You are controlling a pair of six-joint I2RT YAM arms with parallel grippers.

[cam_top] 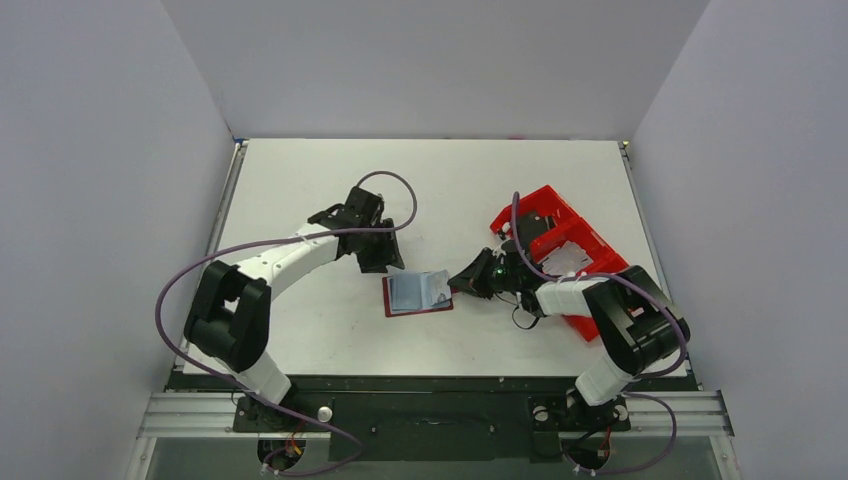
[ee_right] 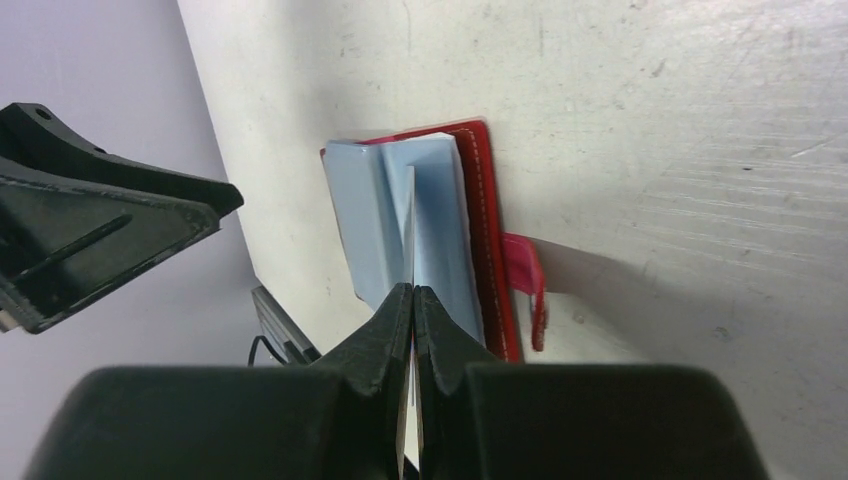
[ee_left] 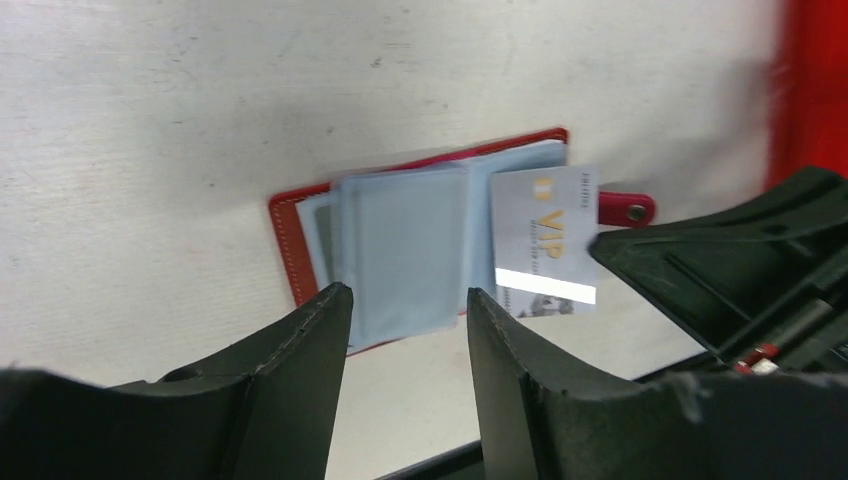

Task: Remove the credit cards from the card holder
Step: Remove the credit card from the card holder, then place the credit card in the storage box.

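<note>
The dark-red card holder [cam_top: 418,294] lies open on the table, its pale blue sleeves fanned upward [ee_left: 400,245] [ee_right: 485,200]. A pale card with gold "VIP" lettering [ee_left: 545,250] sticks out of the holder's right side, next to the snap tab. My right gripper [cam_top: 462,284] [ee_right: 413,290] is shut on that card, which shows edge-on [ee_right: 412,220] between its fingers. My left gripper [cam_top: 385,262] [ee_left: 405,295] is open and empty, just behind the holder's far edge and above the table. No second card shows.
The large bright red compartment tray [cam_top: 555,240] stands to the right, behind the right arm, and shows at the right edge of the left wrist view [ee_left: 810,90]. Grey walls enclose the table on three sides.
</note>
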